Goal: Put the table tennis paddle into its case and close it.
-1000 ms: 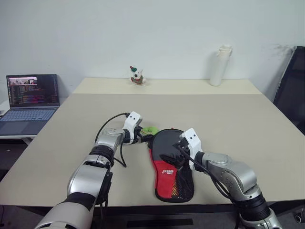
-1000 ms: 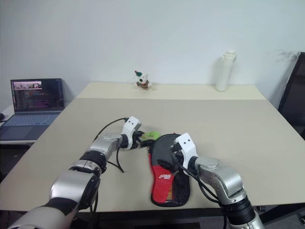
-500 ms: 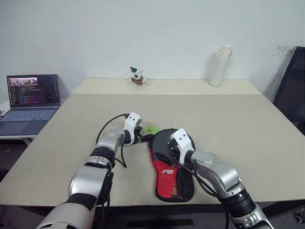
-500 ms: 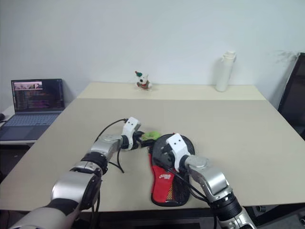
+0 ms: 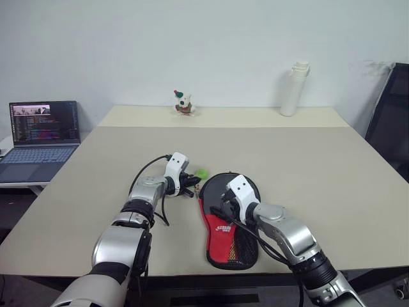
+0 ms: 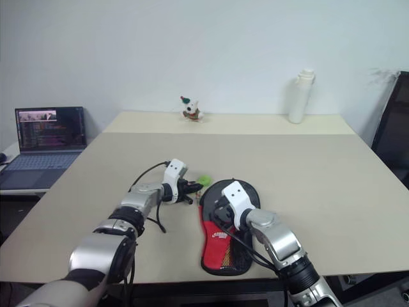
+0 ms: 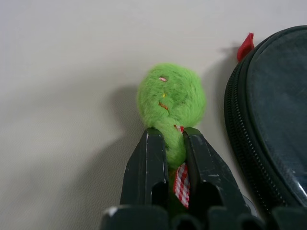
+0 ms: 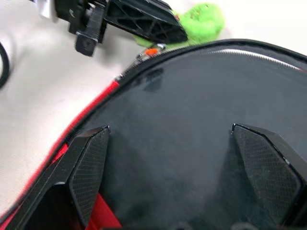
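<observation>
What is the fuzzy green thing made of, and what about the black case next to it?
The green thing looks like soft plush: its surface is fluffy, with tiny stitches and a checked cloth tag. The left gripper has its jaws pinched on it. The case seems fabric, with a smooth, slightly shiny black face, a zip along its edge and a red end with mesh.

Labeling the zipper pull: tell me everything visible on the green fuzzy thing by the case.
The green fuzzy charm is a small round tuft of bright green plush with tiny red and yellow flecks and a red-and-white checked tag at its base. It lies on the table just beside the round end of the case. The left gripper is shut on its narrower end.
</observation>
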You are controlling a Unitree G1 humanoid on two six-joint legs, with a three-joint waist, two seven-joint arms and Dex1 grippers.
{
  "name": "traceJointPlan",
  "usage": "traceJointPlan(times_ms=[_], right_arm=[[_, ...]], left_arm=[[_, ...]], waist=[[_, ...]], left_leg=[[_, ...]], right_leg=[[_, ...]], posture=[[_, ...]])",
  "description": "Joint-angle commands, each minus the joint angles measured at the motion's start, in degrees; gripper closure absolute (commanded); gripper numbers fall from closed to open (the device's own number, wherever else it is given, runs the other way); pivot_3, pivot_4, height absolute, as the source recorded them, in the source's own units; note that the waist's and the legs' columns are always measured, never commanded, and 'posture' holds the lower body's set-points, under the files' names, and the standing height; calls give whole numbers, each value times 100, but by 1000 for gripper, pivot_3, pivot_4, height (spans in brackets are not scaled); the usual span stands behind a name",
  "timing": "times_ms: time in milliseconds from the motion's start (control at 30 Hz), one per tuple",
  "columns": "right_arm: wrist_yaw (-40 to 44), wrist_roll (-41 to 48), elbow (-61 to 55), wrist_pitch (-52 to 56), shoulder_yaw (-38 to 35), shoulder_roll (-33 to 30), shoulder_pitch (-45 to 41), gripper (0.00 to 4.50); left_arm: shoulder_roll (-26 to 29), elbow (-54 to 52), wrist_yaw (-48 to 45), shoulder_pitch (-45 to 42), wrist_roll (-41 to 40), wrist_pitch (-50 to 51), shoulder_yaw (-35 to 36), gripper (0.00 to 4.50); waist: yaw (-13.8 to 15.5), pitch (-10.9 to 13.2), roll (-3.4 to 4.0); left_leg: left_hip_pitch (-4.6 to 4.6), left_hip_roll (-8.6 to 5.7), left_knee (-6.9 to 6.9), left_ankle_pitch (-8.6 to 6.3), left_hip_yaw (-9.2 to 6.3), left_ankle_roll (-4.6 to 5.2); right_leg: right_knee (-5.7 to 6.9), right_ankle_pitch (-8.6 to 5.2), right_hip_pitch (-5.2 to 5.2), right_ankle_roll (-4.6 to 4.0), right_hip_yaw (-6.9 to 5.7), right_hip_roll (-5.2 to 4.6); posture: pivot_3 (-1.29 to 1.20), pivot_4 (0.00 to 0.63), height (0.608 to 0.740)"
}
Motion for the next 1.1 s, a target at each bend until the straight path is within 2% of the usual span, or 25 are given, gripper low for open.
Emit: traceJointPlan(times_ms=[33, 300, 600, 767, 1100], right_arm=[[5, -201, 172, -152, 24, -52, 17, 0], [89, -441, 575, -303, 225, -128, 358, 0], [160, -494, 361, -199, 414, -119, 760, 0], [137, -549, 91, -33, 520, -116, 1104, 0], [-25, -630, -676, 390, 707, -177, 1894, 0]], left_arm=[[-52, -151, -43, 19, 22, 88, -25, 4375], [-35, -254, 3, -268, 397, -324, -374, 4375], [-256, 748, 1405, -1208, 1126, -881, -631, 4375], [-617, 923, 2159, -1422, 1691, -1213, -975, 4375], [-1350, 1025, 2622, -1794, 2740, -1980, -1759, 4375]], waist=[[0, -1, -1], [5, -12, -5], [-10, -30, -15], [-17, -32, -16], [-21, -48, -21]], left_leg=[[0, 0, 0, 0, 0, 0], [0, -1, 3, 0, -1, 0], [3, -1, 10, -1, 0, 1], [3, -1, 10, -1, 0, 0], [12, -1, 5, -2, 9, 0]], right_leg=[[0, 0, 0, 0, 0, 0], [-1, 1, 4, -2, -1, -1], [-2, -4, 9, 8, -1, 0], [-4, -5, 10, 9, -1, 0], [-7, -5, 15, 10, 2, 1]], posture=[[0, 150, 740], [0, 150, 740], [0, 150, 740], [0, 150, 740], [0, 150, 740]])
